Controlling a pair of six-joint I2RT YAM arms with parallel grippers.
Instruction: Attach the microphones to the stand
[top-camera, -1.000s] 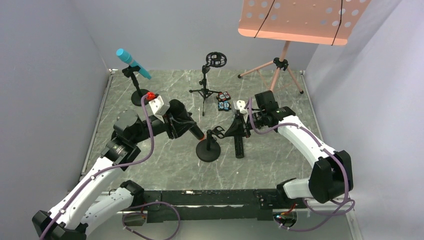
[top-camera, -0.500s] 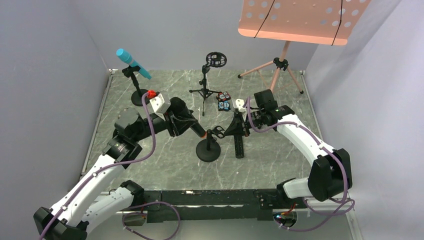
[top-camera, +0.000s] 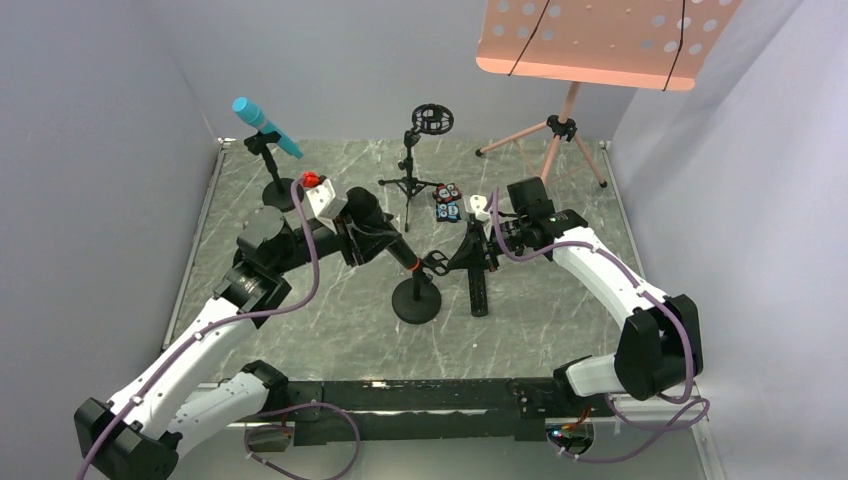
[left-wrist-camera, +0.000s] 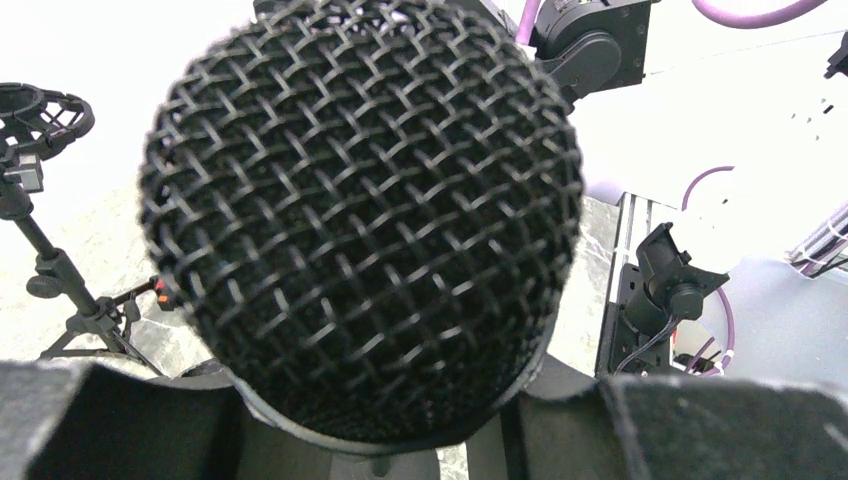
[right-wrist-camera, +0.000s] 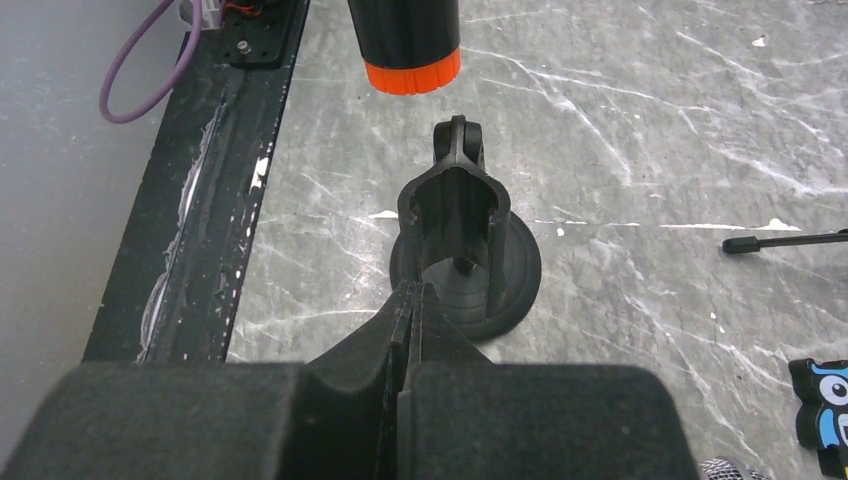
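Grey-veined marble table (top-camera: 330, 330) is hemmed by pale walls (top-camera: 100, 150) on the left, far and right sides, with a black rail (top-camera: 400, 395) along the near edge. Bare marble lies between that rail and the round-base stand (top-camera: 417, 300), which sits at the middle. The far strip is crowded by a tripod (top-camera: 410, 170), a pink music stand (top-camera: 600, 40) at far right, and a light blue microphone (top-camera: 266, 126) seated in its own stand at far left.

The left arm rises from the near left corner, bends at a high elbow and points its forearm right toward the middle. The left gripper (top-camera: 372, 238) is clamped on the black microphone (left-wrist-camera: 360, 220), which slants down to the right. Its orange end (right-wrist-camera: 410, 75) hangs just short of the stand's clip (right-wrist-camera: 455, 205), apart from it.

The right arm climbs from the near right, folds at the elbow and reaches left. The right gripper (right-wrist-camera: 408, 295) has its pads pressed together, tips just at the clip's side; whether they nip it I cannot tell.
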